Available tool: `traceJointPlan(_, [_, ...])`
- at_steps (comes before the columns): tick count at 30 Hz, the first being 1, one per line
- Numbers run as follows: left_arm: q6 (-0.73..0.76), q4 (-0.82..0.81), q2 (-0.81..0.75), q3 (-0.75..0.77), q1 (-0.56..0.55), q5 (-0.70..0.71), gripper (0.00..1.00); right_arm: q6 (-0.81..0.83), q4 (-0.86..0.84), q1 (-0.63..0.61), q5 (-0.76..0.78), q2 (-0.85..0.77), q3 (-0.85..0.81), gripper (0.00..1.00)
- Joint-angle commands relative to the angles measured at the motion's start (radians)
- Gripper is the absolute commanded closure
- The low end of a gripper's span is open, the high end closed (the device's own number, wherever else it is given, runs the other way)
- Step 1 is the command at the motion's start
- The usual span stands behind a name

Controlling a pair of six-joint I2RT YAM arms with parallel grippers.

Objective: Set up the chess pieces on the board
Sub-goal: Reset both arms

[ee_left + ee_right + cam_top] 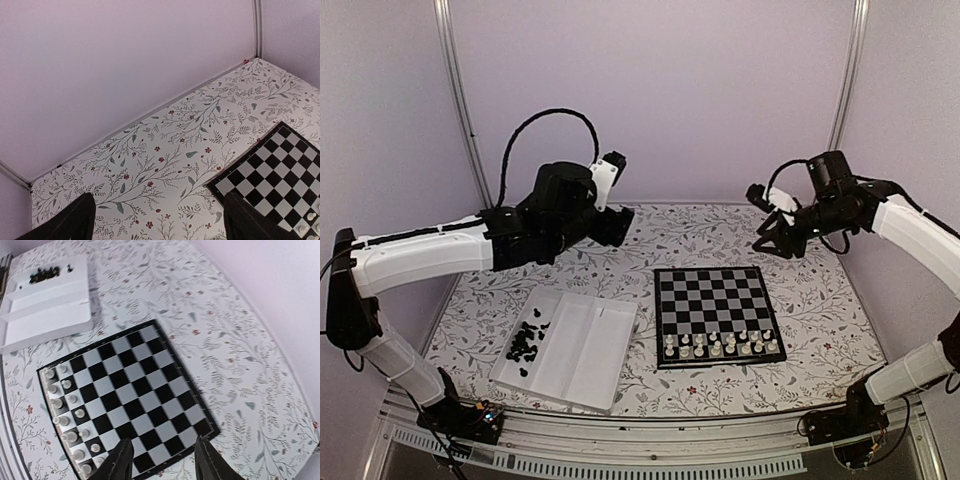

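Observation:
The board [710, 290] lies flat at the middle right of the table. Cream-white chess pieces [720, 345] fill its two near rows; the other squares are bare. Black chess pieces [525, 340] lie heaped in the left compartment of a white tray [585, 345]. My left gripper [620, 225] hangs high over the table behind the tray, open and holding nothing; its view [157, 225] shows the board's corner [280, 165]. My right gripper [770, 240] hovers behind the board's far right corner, jaws apart and holding nothing. Its view [165, 462] shows the board [135, 385], white pieces [65, 405] and black pieces [45, 275].
The table carries a floral cloth [820, 300] and is closed in by lilac walls at the back and sides. The tray [50, 315] has three compartments; its middle and right ones hold nothing. A metal rail runs along the near edge.

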State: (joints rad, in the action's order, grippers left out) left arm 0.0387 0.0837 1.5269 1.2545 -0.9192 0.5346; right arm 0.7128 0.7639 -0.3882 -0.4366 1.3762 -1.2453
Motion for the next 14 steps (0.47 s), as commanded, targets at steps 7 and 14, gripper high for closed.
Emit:
traceJointPlan(7, [-0.035,0.051,-0.155,-0.11,0.142,-0.037,0.07,-0.483,-0.625,0.248,0.352,-0.292,0.265,0.01])
traceJointPlan(14, [-0.026,-0.032,-0.197,-0.217,0.154,-0.036,0.07,-0.572,-0.751,0.255,0.285,-0.371,0.435,0.01])
